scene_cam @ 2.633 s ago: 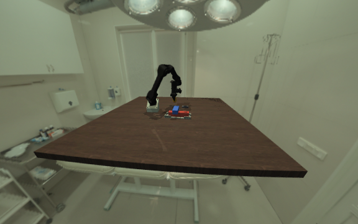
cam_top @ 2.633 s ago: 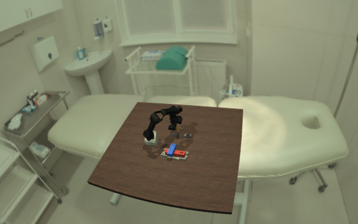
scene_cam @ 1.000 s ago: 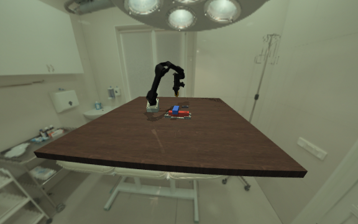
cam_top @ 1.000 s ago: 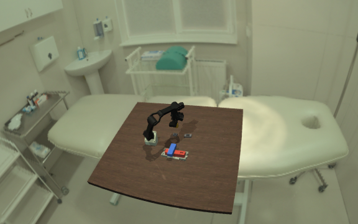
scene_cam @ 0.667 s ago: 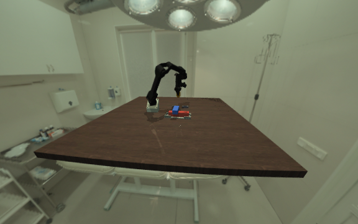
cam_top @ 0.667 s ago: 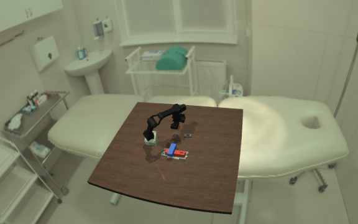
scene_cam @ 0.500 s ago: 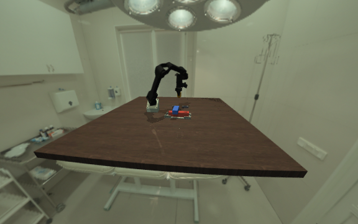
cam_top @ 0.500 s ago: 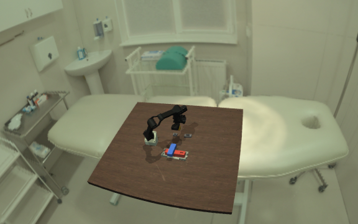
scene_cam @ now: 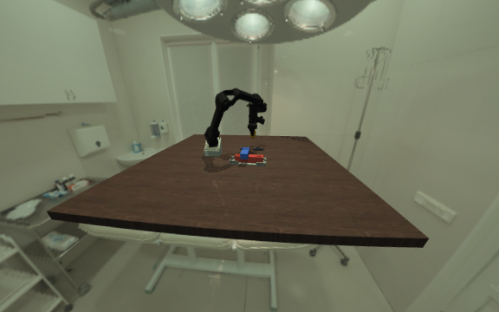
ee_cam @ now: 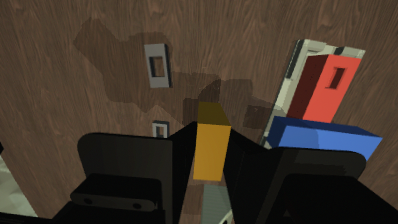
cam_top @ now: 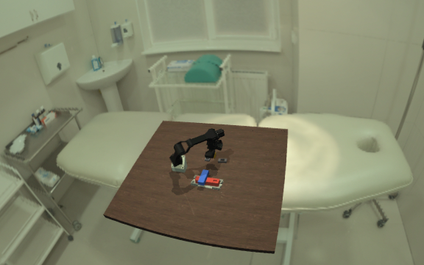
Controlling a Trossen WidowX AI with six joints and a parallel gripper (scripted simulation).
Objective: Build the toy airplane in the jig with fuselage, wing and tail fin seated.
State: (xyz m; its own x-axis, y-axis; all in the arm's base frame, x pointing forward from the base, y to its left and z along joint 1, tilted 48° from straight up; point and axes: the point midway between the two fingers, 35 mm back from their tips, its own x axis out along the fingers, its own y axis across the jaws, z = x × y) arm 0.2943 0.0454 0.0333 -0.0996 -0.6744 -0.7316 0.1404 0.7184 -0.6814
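The red fuselage (cam_top: 213, 181) (scene_cam: 255, 159) (ee_cam: 320, 92) lies in the pale cradle (cam_top: 217, 188) (scene_cam: 260, 164) (ee_cam: 286, 95). Its tail socket shows open on top in the wrist view. The blue wing (cam_top: 203, 177) (scene_cam: 244, 153) (ee_cam: 325, 142) lies across the fuselage; its tab and socket are hidden. My gripper (cam_top: 213, 156) (scene_cam: 253, 133) (ee_cam: 207, 127) is shut on the yellow tail fin (scene_cam: 254, 135) (ee_cam: 212, 152). It holds the fin above the table, behind the cradle in the top and exterior views and left of it in the wrist view.
A grey holder (cam_top: 222, 160) (scene_cam: 258, 148) (ee_cam: 149, 65) with a rectangular opening lies on the table behind the cradle. A smaller grey holder (cam_top: 207, 159) (ee_cam: 160, 129) lies near it, close below the gripper. The arm's pale base (cam_top: 179, 168) (scene_cam: 213, 152) stands left of the cradle.
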